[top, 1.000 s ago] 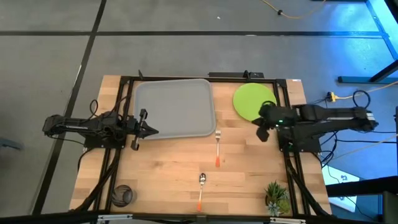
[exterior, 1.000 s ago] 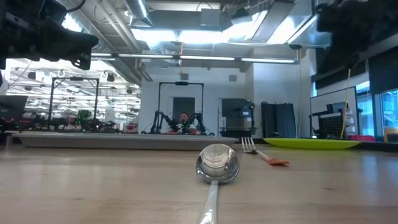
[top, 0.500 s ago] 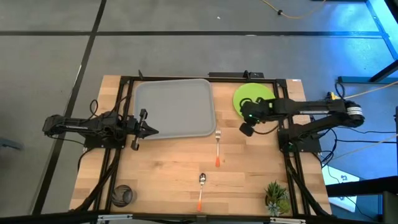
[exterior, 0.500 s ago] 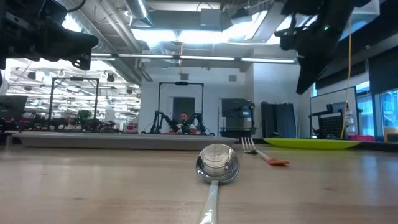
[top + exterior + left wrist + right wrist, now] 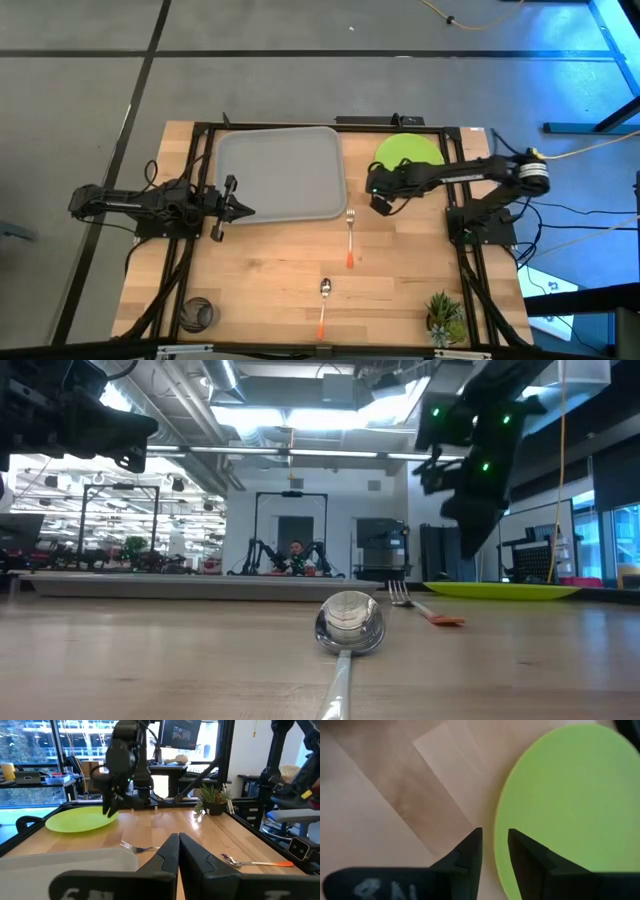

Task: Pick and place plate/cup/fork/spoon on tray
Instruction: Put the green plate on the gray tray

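The lime-green plate (image 5: 410,155) lies flat on the table at the far right. My right gripper (image 5: 494,840) hovers open above the plate's left rim (image 5: 500,835), fingers pointing down, clear of it in the low view (image 5: 462,520). The grey tray (image 5: 280,172) sits at the far left-centre. The fork (image 5: 350,235) lies mid-table and the spoon (image 5: 324,298) nearer the front edge, both flat. The dark cup (image 5: 198,313) stands at the near left corner. My left gripper (image 5: 240,210) waits shut at the tray's near left edge.
A small potted plant (image 5: 443,318) stands at the near right corner. Bare wood lies between the tray, the fork and the plate. Black frame rails (image 5: 300,124) run along the table's edges.
My right gripper has travelled toward the table's left edge, from the plate's near right side to its left rim, with the arm stretching out over the plate, and has come lower. Nothing on the table has moved.
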Available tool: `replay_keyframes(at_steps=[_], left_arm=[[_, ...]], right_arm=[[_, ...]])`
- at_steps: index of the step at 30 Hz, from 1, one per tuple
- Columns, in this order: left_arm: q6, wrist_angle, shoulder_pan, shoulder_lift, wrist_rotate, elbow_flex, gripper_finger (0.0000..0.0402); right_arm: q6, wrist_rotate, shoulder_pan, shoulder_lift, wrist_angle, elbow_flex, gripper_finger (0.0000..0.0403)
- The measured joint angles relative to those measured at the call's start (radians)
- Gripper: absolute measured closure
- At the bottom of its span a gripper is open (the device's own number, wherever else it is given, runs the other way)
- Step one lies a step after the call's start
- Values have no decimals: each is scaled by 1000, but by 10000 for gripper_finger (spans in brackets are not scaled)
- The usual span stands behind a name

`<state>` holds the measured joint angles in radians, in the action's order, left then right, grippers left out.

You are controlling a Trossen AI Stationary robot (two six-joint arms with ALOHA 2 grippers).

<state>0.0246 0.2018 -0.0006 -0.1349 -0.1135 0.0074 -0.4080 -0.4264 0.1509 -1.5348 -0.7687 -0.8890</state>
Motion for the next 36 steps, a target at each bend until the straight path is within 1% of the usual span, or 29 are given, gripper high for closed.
replay_keyframes(at_steps=[3,8,11,17,22,29,36], left_arm=[[0,0,0,0,0,0,401],[0,0,0,0,0,0,401],[0,0,0,0,0,0,401],[0,1,0,0,0,0,401],[0,1,0,0,0,0,401],[0,1,0,0,0,0,401],[1,1,0,0,0,0,401]], right_arm=[[2,-3,0,-60,35,0,303],[-3,-77,0,-136,56,0,304],[-3,-96,0,-164,56,0,304],[-3,-101,-1,-181,71,0,304],[-6,-144,-1,-180,71,0,304],[-5,-143,4,-180,70,1,304],[-7,-139,48,-180,72,32,304]])
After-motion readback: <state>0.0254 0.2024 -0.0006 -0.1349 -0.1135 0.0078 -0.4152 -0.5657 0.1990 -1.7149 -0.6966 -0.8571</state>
